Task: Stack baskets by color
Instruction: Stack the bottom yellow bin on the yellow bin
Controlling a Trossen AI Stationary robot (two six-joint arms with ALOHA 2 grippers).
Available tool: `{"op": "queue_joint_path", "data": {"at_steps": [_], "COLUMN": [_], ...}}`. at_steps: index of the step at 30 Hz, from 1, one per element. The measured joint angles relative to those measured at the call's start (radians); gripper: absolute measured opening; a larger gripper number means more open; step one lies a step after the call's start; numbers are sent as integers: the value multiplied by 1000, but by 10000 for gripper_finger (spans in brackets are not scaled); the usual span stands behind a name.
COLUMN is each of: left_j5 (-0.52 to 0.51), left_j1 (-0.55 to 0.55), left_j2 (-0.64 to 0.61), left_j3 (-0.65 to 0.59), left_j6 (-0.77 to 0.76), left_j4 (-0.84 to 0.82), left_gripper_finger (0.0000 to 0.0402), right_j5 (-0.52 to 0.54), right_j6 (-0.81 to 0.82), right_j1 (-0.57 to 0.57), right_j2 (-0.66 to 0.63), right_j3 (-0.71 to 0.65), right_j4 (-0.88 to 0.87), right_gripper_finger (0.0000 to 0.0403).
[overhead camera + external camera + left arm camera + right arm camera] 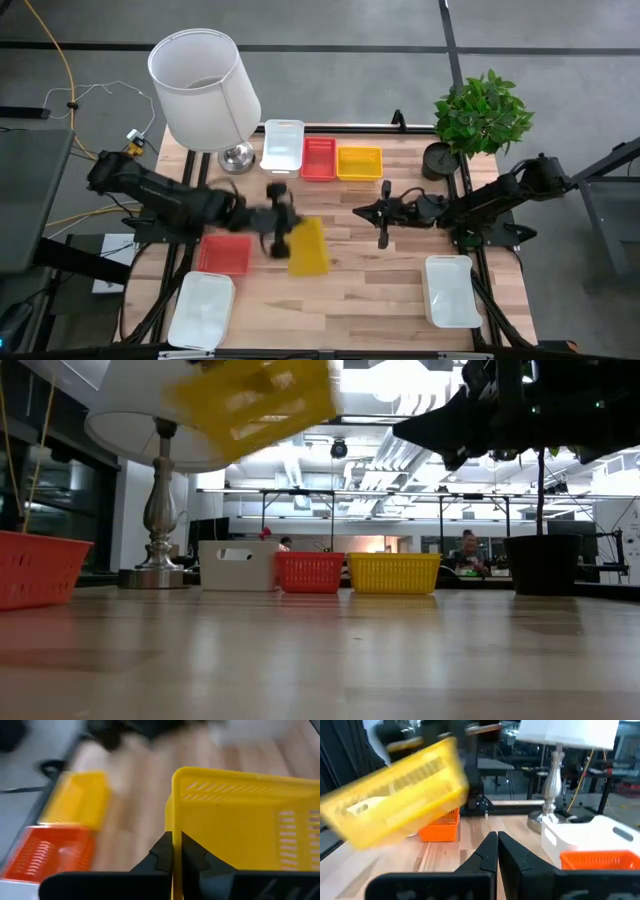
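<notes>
My left gripper (283, 232) is shut on a yellow basket (308, 247), which it carries above the middle of the table; the low view shows this basket (255, 400) high in the air and tilted. A white basket (283, 145), a red basket (318, 158) and another yellow basket (359, 162) stand side by side along the far edge. One more red basket (224, 253) and a white one (203, 308) lie at the near left, a third white one (450, 290) at the near right. My right gripper (362, 212) hovers shut at mid-right and holds nothing. My left gripper pinches one wall of the yellow basket (172, 827) between its two fingers, one finger on each face of the wall, close to a corner. The basket is lifted clear of the table and hangs tilted beyond the fingers.
A table lamp with a white shade (200, 85) stands at the far left, its base (237, 157) beside the white basket. A potted plant (482, 115) stands at the far right corner. Bare wood lies in the table's middle and near centre.
</notes>
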Motion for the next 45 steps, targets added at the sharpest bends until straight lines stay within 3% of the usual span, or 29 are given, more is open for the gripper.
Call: {"op": "queue_joint_path", "data": {"at_steps": [5,11,14,18,26,33,40,45], "left_j5": [57,90,64,54,123,102,36,70], "left_j1": [149,255,302,376,462,464,465,465], "left_j2": [-18,22,82,202,440,527,530,530], "left_j3": [-62,-281,-350,-339,-98,60,85,85], "left_j6": [-76,-197,-265,-328,-423,-482,-543,-684], "left_j4": [157,583,826,995,1001,915,888,883], "left_gripper_finger": [0,0,0,0,0,0,0,0], "right_j5": [-81,-72,-72,-71,-32,-21,31,33], "right_j6": [-100,-175,-194,-226,-227,-221,-218,-219], "right_j1": [51,121,148,172,169,170,170,170], "right_j2": [-21,-87,-109,-119,-119,-119,-118,-118], "right_j3": [0,-2,-2,-2,-2,-2,-2,-2], "right_j4": [91,106,108,106,99,86,86,86], "right_gripper_finger": [0,0,0,0,0,0,0,0]}}
